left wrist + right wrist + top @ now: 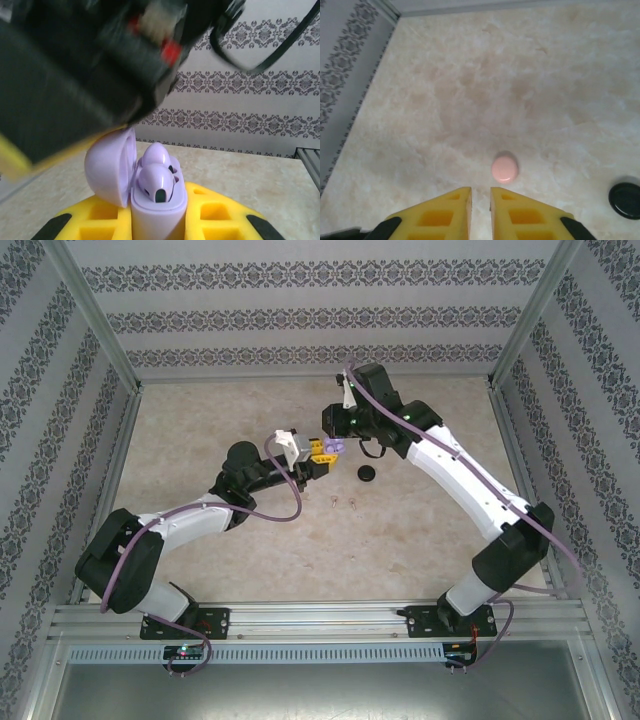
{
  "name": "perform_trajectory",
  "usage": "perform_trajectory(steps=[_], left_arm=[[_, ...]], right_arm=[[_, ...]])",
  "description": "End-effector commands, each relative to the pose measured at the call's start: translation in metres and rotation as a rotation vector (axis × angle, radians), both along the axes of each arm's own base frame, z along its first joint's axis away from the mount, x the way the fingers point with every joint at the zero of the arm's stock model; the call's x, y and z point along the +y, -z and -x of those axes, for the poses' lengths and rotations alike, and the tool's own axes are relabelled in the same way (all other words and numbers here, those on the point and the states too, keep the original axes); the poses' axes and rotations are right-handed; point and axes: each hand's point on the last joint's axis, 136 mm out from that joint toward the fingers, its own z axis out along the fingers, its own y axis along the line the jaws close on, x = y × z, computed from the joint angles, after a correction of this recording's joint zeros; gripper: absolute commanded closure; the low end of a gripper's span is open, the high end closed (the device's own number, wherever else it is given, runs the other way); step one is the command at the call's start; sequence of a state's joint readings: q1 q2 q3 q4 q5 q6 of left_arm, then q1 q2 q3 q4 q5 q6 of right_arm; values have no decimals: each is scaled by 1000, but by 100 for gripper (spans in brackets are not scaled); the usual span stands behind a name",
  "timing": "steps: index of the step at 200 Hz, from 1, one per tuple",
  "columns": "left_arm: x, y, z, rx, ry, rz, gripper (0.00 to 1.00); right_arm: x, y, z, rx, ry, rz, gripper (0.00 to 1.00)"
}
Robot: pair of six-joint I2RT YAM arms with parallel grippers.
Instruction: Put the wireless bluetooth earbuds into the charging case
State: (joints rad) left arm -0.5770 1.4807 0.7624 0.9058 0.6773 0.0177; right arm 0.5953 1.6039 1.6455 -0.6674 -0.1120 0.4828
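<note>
**Here, both lilac buds sat in the open case**

Your left gripper (158, 224) had its yellow fingers (216, 216) clamped on the lilac charging case (159, 206), holding it upright at the bottom centre of the left wrist view. The lid (107, 167) was swung open to the left. Two lilac earbuds (156, 182) sat side by side in the wells. The dark, blurred bulk in the upper left of that view was your right arm, close above the case.

Your right gripper (480, 197) had its jaws drawn almost together, with a thin slit between them and nothing in it. Below it, in the right wrist view, lay bare table (470, 75). A closed pink case (504, 168) lay just above the fingertips, and a black case (625, 200) lay at the right edge.

From the top camera, both grippers met near the middle of the frame. Two pale loose earbuds (332, 502) lay on the table just below them, too small to tell their colour.
</note>
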Motion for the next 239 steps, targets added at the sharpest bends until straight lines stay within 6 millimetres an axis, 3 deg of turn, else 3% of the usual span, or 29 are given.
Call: perform_trajectory(steps=[1, 52, 76, 90, 111, 139, 167, 200, 220, 239], left_arm=[[-10, -10, 2, -25, 28, 12, 100], [-13, -9, -10, -2, 0, 25, 100], [-16, -8, -16, 27, 0, 40, 100], [-19, -2, -23, 69, -10, 31, 100], [-30, 19, -44, 240, -37, -13, 100], [-63, 58, -68, 554, -29, -41, 100], [-110, 106, -82, 837, -18, -55, 100], [-167, 158, -73, 1029, 20, -167, 100], [-189, 185, -65, 1091, 14, -234, 100], [-198, 203, -66, 1152, -20, -254, 100]], right_arm=[[2, 2, 21, 58, -77, 2, 84], [-31, 9, 70, 77, -23, -27, 85], [-65, 5, 64, 37, 124, -40, 79], [-102, 1, 54, 6, 275, -41, 74], [-159, 8, 51, -12, 488, -53, 62], [-204, 37, 62, 29, 621, -73, 53], [-224, 58, 75, 58, 683, -73, 44], [-234, 65, 86, 68, 711, -80, 38], [-235, 64, 90, 67, 708, -84, 37], [-234, 64, 92, 68, 701, -90, 36]])
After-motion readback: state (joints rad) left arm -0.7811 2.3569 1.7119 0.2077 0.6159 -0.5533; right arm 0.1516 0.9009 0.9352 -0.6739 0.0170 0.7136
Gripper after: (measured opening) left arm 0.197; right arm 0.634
